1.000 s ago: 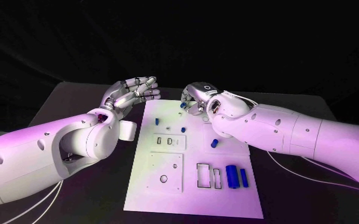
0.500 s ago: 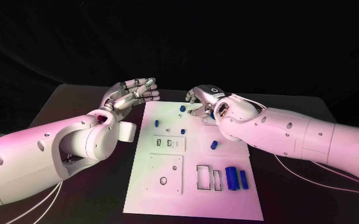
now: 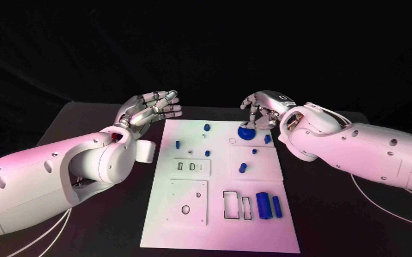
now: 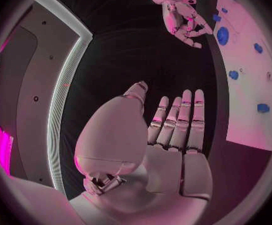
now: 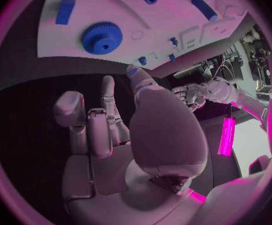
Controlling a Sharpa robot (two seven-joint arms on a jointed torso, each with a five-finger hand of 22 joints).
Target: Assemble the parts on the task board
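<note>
Gear (image 3: pixel 246 132) on task board (image 3: pixel 193 224)

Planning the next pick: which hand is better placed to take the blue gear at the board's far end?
Probably the right hand: it hovers empty just beyond the blue gear. The left hand is open off the task board's left side, farther from it.

Both arms are clad in smooth, rounded white shells dotted with small dark screw holes; thin white cables trail beneath each. The left hand (image 3: pixel 153 107) and right hand (image 3: pixel 262 106) are silver, with segmented metallic fingers.

Task board (image 3: pixel 221 209) smooth matt white; blue gear (image 3: pixel 246 132) plastic; table (image 3: pixel 330 221) matt black.
</note>
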